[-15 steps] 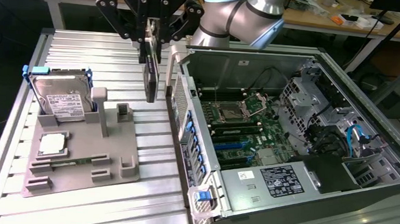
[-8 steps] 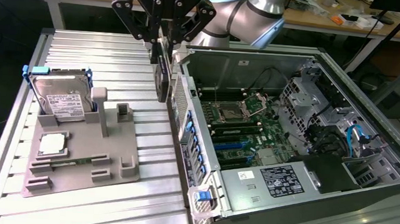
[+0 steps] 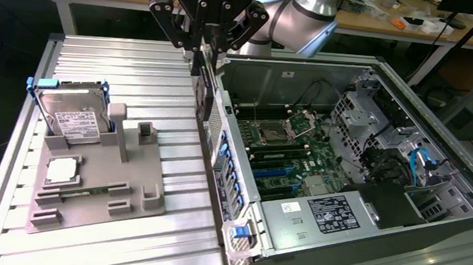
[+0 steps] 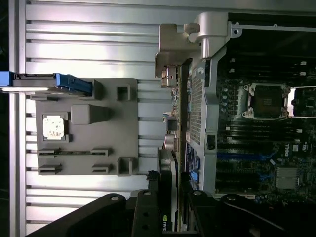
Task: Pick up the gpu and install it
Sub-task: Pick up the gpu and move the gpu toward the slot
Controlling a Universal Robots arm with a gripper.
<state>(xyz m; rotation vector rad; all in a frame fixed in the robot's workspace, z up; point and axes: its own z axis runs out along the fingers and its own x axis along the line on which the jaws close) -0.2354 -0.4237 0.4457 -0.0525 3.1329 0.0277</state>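
My gripper point(image 3: 205, 49) hangs at the back of the table, over the open computer case's point(image 3: 429, 206) wall on the exterior view's left. It is shut on the gpu point(image 3: 205, 90), a thin dark card that hangs on edge below the fingers. In the wrist view the gpu point(image 4: 171, 148) runs edge-on out from the gripper point(image 4: 170, 200), with its silvery end bracket point(image 4: 173, 47) at the far end. The card sits just outside the case wall, above the table slats, between the grey fixture and the motherboard point(image 3: 289, 151).
A grey fixture point(image 3: 134, 191) on the slatted table holds a silver hard drive in a blue frame point(image 3: 73, 119), a processor chip point(image 3: 60, 169) and a green memory stick point(image 3: 85, 191). Inside the case are blue slots point(image 3: 273, 172), a power supply point(image 3: 326, 215) and cables point(image 3: 423, 165).
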